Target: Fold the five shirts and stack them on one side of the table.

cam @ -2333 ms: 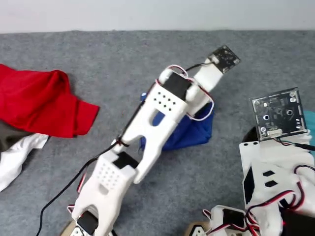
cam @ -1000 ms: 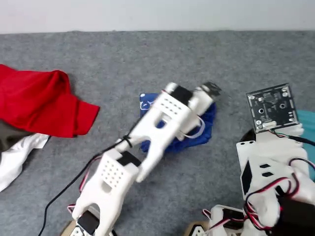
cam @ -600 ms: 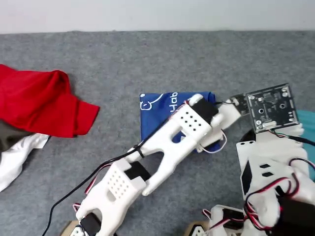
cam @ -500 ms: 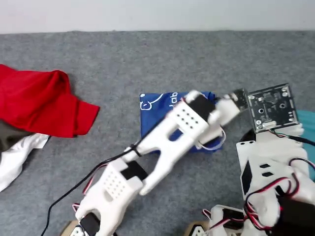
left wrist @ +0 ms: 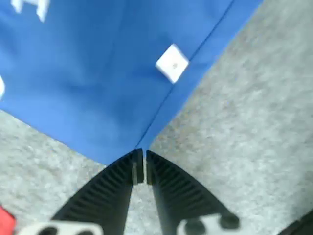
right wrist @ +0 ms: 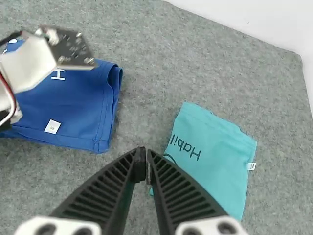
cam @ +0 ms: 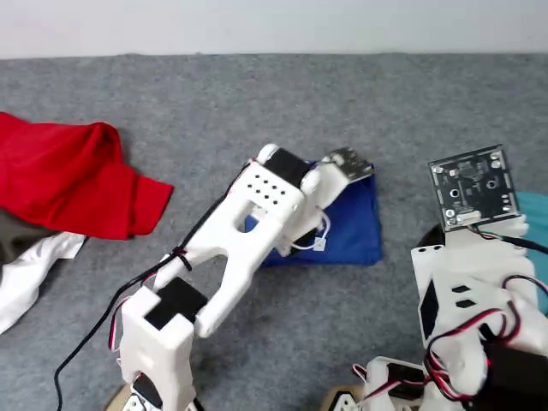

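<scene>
A folded blue shirt [cam: 351, 227] lies mid-table, printed side up with a small white tag [cam: 318, 244]. My left arm [cam: 248, 223] stretches over its left part. In the left wrist view my left gripper [left wrist: 140, 157] is shut at a corner of the blue shirt [left wrist: 98, 73], whose seam runs straight into the fingertips. My right gripper [right wrist: 143, 159] is shut with nothing in it. It hangs over bare carpet between the blue shirt [right wrist: 68, 107] and a folded teal shirt [right wrist: 210, 152].
A crumpled red shirt [cam: 68, 175] lies at the far left, on top of a dark shirt [cam: 13, 235] and a white one [cam: 26, 274]. The teal shirt [cam: 539, 210] peeks out behind the right arm's base [cam: 471, 300]. Grey carpet [cam: 257, 94] covers the table.
My left arm swung right across the blue shirt towards the right arm, then back left. The shirt now lies flatter, reaching farther right, still printed side up.
</scene>
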Available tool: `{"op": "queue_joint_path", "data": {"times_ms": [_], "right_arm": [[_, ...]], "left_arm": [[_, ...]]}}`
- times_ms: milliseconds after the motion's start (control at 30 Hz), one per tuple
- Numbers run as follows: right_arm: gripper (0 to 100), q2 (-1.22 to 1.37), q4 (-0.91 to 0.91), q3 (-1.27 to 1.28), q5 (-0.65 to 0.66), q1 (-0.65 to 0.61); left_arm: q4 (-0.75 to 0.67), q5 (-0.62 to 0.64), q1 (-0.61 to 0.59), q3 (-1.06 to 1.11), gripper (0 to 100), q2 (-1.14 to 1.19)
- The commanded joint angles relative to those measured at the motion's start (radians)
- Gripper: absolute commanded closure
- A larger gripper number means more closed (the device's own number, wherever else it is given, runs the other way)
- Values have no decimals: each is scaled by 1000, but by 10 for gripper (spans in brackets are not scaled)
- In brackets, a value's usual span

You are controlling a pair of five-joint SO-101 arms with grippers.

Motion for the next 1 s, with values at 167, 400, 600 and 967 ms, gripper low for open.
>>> {"op": "queue_joint_path", "data": {"times_ms": [167, 400, 600, 967], "right_arm": [[987, 4, -21, 66, 2, 5], [987, 5, -110, 163, 0, 4], [987, 13, -332, 427, 0, -16], [987, 315, -708, 546, 0, -242]], "left_arm": [[-157, -43, -52, 219, 986, 5], [-21, -43, -170, -33, 986, -98], [80, -48, -315, -189, 986, -206], [77, -120, -539, -90, 986, -451]]}}
